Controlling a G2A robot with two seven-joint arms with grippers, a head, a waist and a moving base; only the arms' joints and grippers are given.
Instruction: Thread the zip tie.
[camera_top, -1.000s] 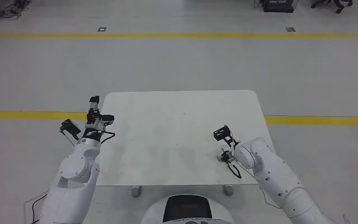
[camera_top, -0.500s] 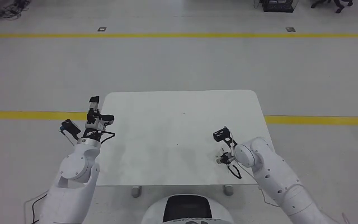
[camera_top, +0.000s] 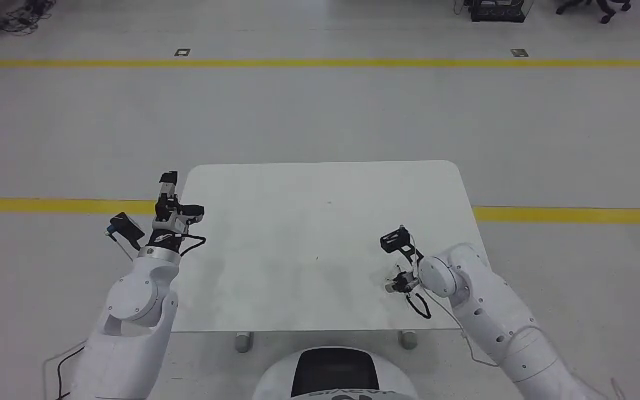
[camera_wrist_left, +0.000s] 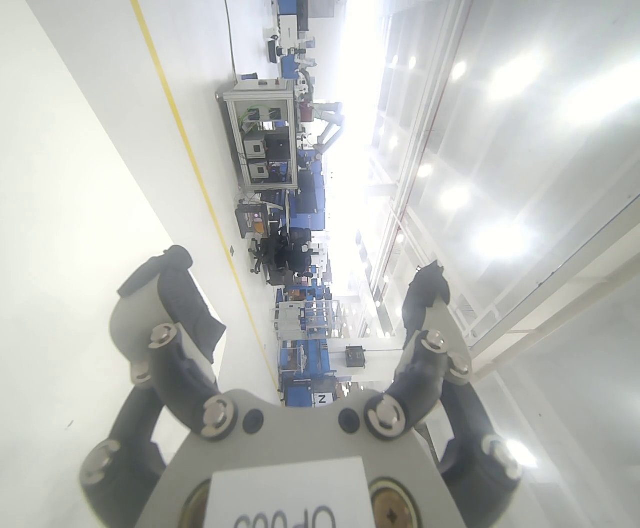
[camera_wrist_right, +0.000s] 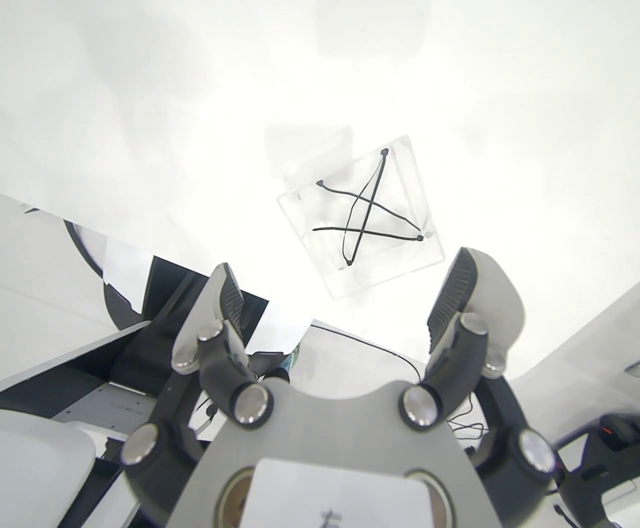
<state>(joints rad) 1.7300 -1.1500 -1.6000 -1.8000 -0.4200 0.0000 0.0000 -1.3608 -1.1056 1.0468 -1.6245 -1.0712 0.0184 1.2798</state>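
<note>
Four black zip ties (camera_wrist_right: 367, 210) lie crossed over one another in a clear square tray (camera_wrist_right: 405, 155) on the white table (camera_wrist_right: 150, 100). My right gripper (camera_wrist_right: 345, 295) hovers above the table a short way from the tray, open, with nothing between its ribbed pads (camera_wrist_right: 450, 290). In the top view my right arm (camera_top: 445, 275) sits over the table's right front part. My left gripper (camera_wrist_left: 300, 285) is open and holds nothing, pointing out at the room beside the table's left edge (camera_top: 180, 250). From above, the left gripper (camera_top: 168, 190) stands just off that edge.
The white table (camera_top: 320, 230) has rounded corners and a front edge close to the right arm. A yellow floor line (camera_top: 60, 205) runs behind it. Workstations and racks (camera_wrist_left: 265, 145) stand far off in the room.
The right arm's wrist has shifted very slightly toward the table's front. The left arm has not moved.
</note>
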